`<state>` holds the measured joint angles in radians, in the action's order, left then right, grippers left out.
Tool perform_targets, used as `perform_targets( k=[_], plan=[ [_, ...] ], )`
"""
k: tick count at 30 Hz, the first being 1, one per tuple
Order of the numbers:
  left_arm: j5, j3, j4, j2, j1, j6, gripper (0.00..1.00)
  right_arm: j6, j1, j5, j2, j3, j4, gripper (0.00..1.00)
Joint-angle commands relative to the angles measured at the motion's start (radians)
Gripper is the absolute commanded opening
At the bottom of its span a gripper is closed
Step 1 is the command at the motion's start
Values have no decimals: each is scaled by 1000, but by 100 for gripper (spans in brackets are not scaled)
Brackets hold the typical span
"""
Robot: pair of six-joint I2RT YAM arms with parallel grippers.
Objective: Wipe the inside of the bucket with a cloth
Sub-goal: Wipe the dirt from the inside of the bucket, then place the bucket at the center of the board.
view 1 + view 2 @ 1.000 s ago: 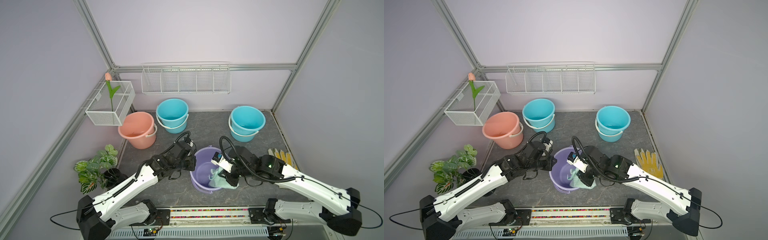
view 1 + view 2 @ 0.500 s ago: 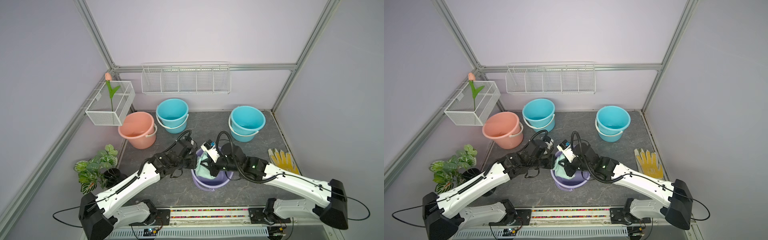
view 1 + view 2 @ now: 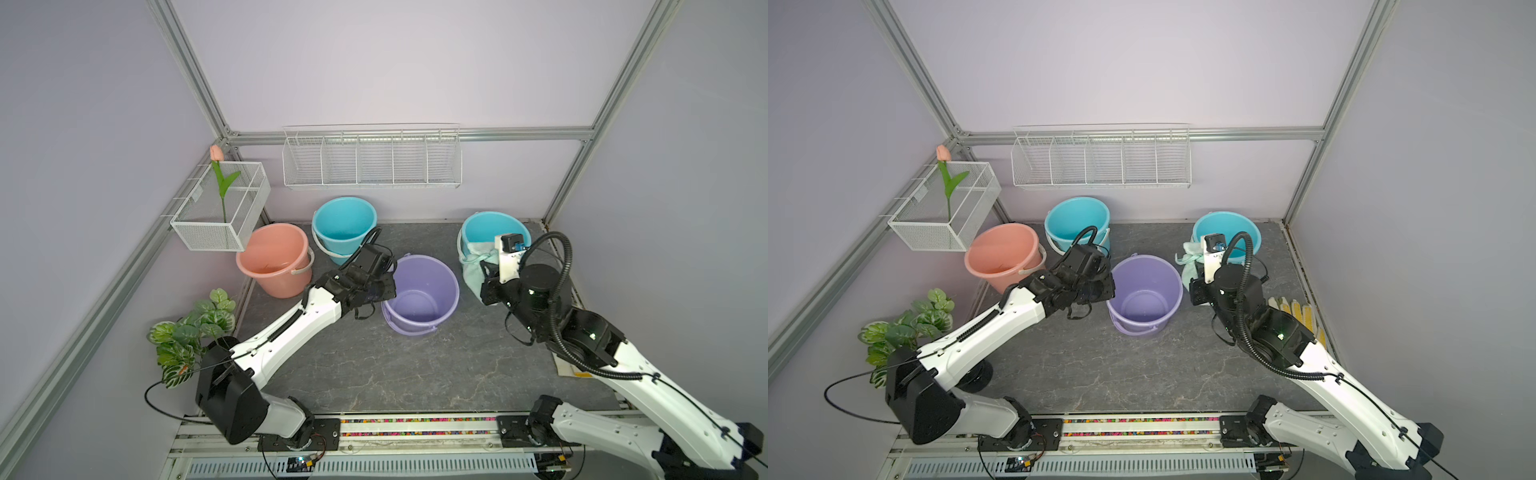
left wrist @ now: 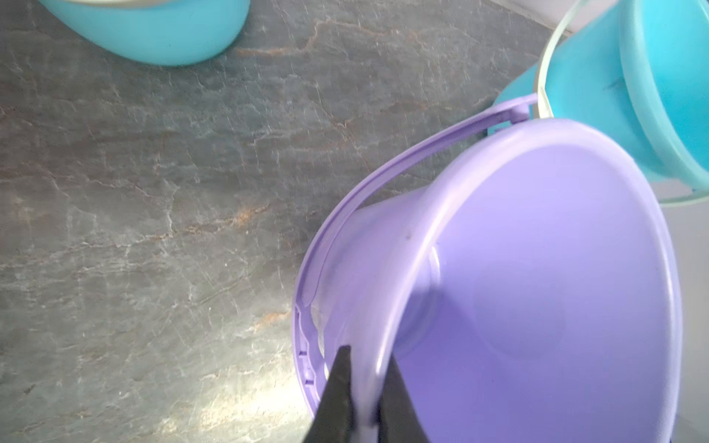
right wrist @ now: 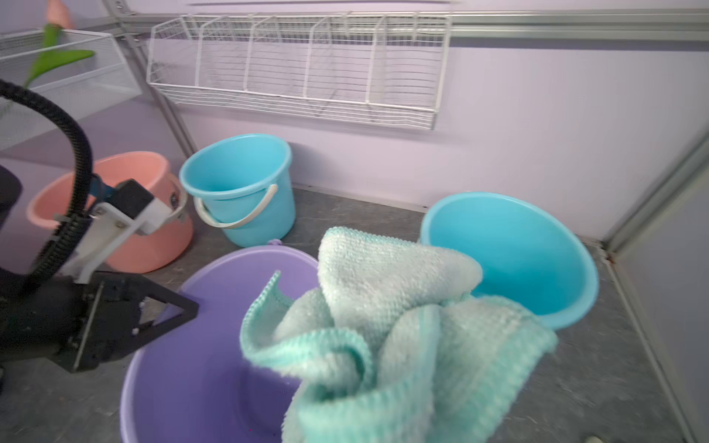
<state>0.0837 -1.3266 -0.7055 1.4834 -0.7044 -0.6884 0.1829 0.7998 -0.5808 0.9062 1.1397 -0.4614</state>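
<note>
The purple bucket [image 3: 422, 291] stands upright at the middle of the grey floor, and nothing lies inside it [image 4: 537, 287]. My left gripper [image 3: 388, 291] is shut on its left rim, one finger [image 4: 337, 391] outside the wall and the other inside. The mint-green cloth [image 3: 473, 268] hangs bunched in the air just right of the bucket, in front of the right blue bucket [image 3: 490, 232]. My right gripper [image 3: 484, 272] is shut on the cloth. In the right wrist view the cloth [image 5: 383, 326] covers the fingers and hangs over the bucket's rim [image 5: 215, 276].
A second blue bucket [image 3: 344, 224] and a pink bucket [image 3: 274, 257] stand at the back left. A leafy plant [image 3: 195, 332] sits at the left edge. A wire shelf [image 3: 372, 158] and a wire basket with a tulip [image 3: 220, 208] hang on the walls. A yellow glove [image 3: 1296, 311] lies at the right.
My right gripper has lifted the cloth out of the purple bucket and swung it right, toward the right blue bucket. The left gripper has kept hold of the rim.
</note>
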Motion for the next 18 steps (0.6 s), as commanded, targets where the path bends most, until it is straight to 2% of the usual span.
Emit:
perform_targets(
  k=[1,6,14,18],
  plan=[
    [45,-139,-2,101,21,-20,0,-24,-30,-86,-58,7,-72,7],
    [58,-342,-69,277,78,-30,0,-21,-38,-83,-104,11,-115,7],
    [-65,-602,-95,510,169,-52,0,-4,-39,-54,-129,6,-132,7],
    [-53,-724,-104,599,182,-65,0,-6,-38,-48,-130,5,-130,7]
  ],
)
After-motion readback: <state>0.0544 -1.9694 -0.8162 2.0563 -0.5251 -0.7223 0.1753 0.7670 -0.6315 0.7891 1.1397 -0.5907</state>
